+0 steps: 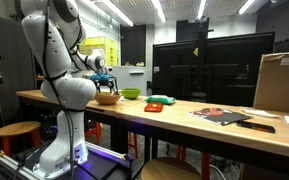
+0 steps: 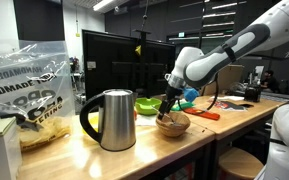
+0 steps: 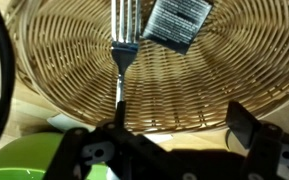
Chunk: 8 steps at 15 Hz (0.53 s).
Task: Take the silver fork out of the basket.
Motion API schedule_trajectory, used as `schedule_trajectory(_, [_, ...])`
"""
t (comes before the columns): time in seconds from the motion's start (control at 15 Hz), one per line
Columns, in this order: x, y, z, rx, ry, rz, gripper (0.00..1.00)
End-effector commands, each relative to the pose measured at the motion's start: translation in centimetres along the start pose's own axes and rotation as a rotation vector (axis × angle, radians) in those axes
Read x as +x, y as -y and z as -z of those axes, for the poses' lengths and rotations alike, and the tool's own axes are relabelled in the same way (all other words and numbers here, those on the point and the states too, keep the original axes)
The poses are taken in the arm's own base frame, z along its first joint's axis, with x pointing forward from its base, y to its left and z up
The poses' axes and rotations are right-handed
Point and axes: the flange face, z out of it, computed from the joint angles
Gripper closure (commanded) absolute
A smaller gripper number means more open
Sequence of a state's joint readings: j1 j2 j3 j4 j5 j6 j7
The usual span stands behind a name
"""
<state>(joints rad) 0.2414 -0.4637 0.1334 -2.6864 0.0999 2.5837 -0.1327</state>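
Basket (image 3: 214, 80) seen on bench (image 1: 184, 115), just beside green bowl (image 3: 24, 160). Fork (image 3: 122, 55) lying inside basket, handle running down toward one finger (image 3: 96, 150); contact not determinable. Pincer (image 3: 174, 118) poised directly over basket, jaws wide apart, nothing clamped. Dark printed card (image 3: 174, 25) also in basket.

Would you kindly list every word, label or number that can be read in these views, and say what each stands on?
"HANDMADE": on the clear plastic bag in an exterior view; its other lines are too blurred to read.
On the printed sheet lying on the table: print too small to read.
On the basket and the fork in the wrist view: no text.
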Motion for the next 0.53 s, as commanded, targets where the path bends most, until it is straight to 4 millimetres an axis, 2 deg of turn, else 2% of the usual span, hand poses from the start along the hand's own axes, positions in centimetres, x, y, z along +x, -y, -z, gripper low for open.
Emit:
schedule_trajectory(0.0, [-0.4, 1.5, 1.3, -0.071, 0.022, 0.0, 0.0])
schedule_trajectory(0.27, [-1.1, 2.0, 2.3, -0.114, 0.057, -0.024, 0.0])
schedule_trajectory(0.47, [-1.8, 0.6, 3.1, -0.13, 0.077, -0.057, 0.0])
